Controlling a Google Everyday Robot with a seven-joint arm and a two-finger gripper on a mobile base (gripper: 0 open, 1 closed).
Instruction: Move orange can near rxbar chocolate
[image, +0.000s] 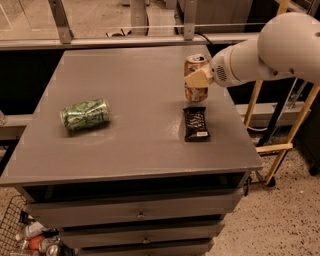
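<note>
Orange can clamped upright in pincer, just behind rxbar chocolate; placing step, seemingly. Next: settle onto surface, let go, lift clear.

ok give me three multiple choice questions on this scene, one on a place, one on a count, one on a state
1. Where is the orange can relative to the rxbar chocolate?
A) just beyond its far end
B) far to its left
C) on the floor

2. How many cans are at the table top?
A) one
B) two
C) four

3. How does the green can sit?
A) upright
B) lying on its side
C) stacked on the bar

Answers:
1 A: the hand, at the table's right side, grips the can upright just behind the bar.
2 B: one orange, one green.
3 B: its long side rests on the table.
</note>
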